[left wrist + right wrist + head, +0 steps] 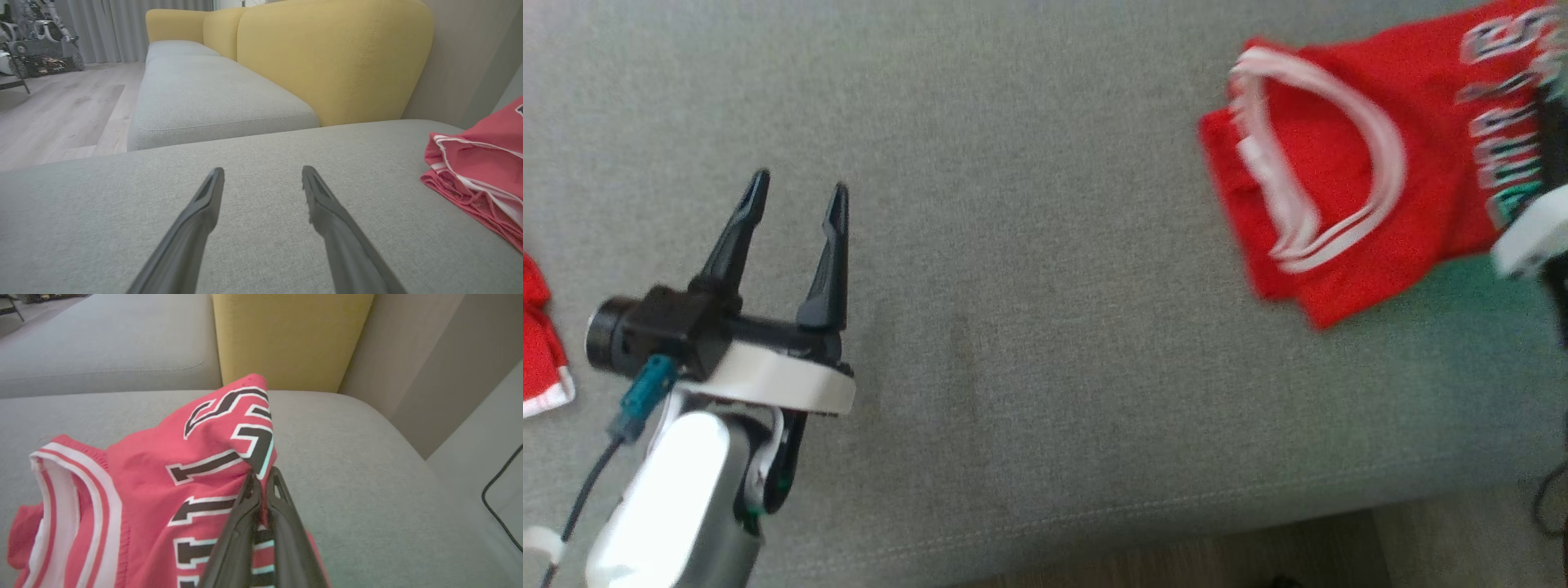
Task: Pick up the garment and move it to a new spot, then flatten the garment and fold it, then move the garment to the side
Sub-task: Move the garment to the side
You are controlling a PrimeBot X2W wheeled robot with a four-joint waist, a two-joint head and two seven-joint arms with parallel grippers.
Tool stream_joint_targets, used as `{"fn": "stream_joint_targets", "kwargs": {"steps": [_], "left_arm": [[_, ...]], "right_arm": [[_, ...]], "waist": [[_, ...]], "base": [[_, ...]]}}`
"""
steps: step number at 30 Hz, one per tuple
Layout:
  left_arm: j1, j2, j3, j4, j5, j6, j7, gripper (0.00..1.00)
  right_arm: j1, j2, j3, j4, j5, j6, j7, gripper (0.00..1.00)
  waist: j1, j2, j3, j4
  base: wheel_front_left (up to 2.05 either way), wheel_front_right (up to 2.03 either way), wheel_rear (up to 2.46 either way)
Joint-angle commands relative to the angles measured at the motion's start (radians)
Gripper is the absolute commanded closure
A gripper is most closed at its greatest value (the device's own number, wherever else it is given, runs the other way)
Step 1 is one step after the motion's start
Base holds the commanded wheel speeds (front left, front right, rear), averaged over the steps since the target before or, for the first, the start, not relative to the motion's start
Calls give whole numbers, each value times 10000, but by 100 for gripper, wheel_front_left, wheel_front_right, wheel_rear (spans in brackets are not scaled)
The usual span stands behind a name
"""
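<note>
The red garment (1339,188), trimmed white with dark lettering, lies rumpled on the grey cushion (1029,245), toward its right end. The right tool (263,473) is pressed together, pinching a raised fold of the lettered cloth. The left tool (800,183) hangs spread over the cushion's bare left part, well apart from the garment. Another red cloth (539,343) lies farther left on the cushion.
</note>
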Motion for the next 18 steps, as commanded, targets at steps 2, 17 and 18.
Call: {"fn": "stream_joint_targets", "kwargs": {"steps": [2, 17, 18], "left_arm": [[-532, 345, 345, -375, 99, -65, 23, 0], [-1424, 456, 81, -449, 297, -302, 111, 0], [-1469, 457, 66, -443, 302, -314, 111, 0]], "right_arm": [[-412, -329, -393, -354, 4, -9, 52, 100], [-1082, -137, -2463, -542, -40, -9, -235, 100], [-1115, -103, -2499, -515, -82, -9, -246, 100]], "waist": [[0, 0, 423, 0], [0, 0, 1602, 107], [0, 0, 1649, 121]], "base": [[0, 0, 0], [0, 0, 0], [0, 0, 0]]}}
